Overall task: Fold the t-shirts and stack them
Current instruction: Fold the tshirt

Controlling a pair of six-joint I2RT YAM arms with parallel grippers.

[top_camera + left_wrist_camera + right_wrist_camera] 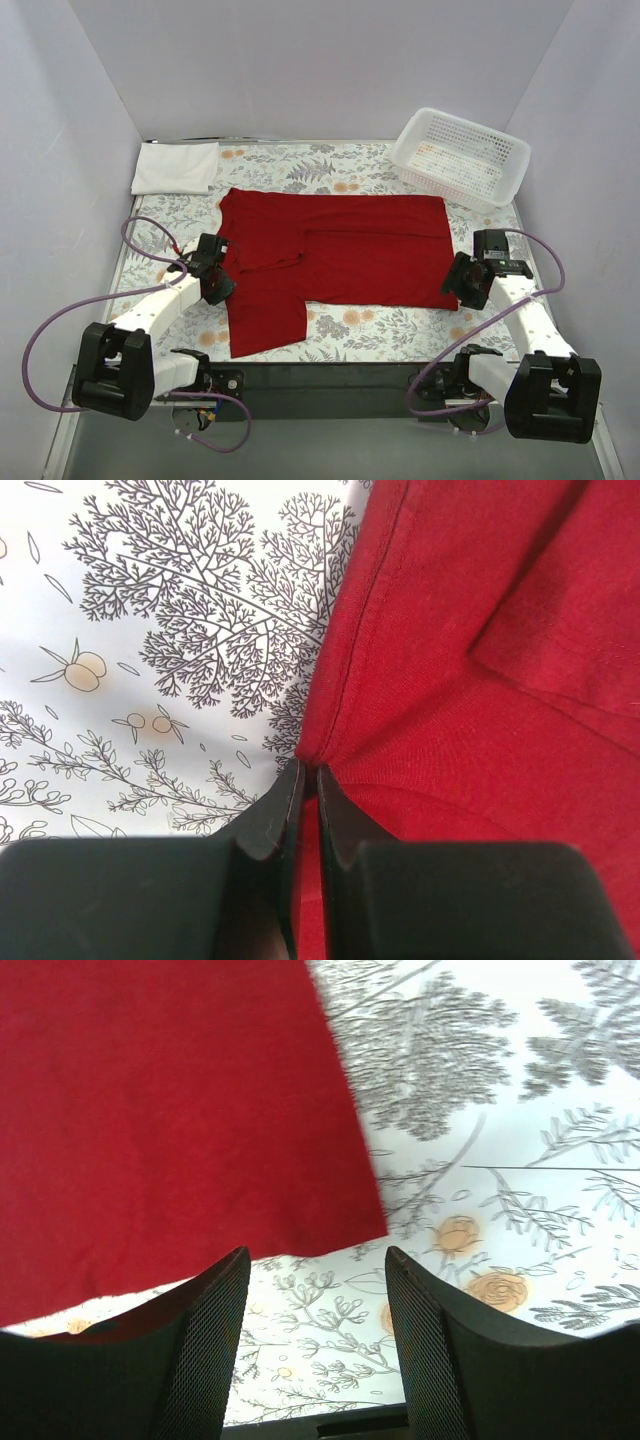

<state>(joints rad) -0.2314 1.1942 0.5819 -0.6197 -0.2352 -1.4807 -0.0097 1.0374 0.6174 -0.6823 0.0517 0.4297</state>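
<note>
Left arm (pixel 150 312) low, jaws shut, right arm (pixel 527 318) low (jaws apart)

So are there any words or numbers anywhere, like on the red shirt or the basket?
No text can be read anywhere.
The red t-shirt: plain, no print.
The white folded t-shirt: plain.
The basket: no label visible.
The tablecloth: only flowers and leaves.
</note>
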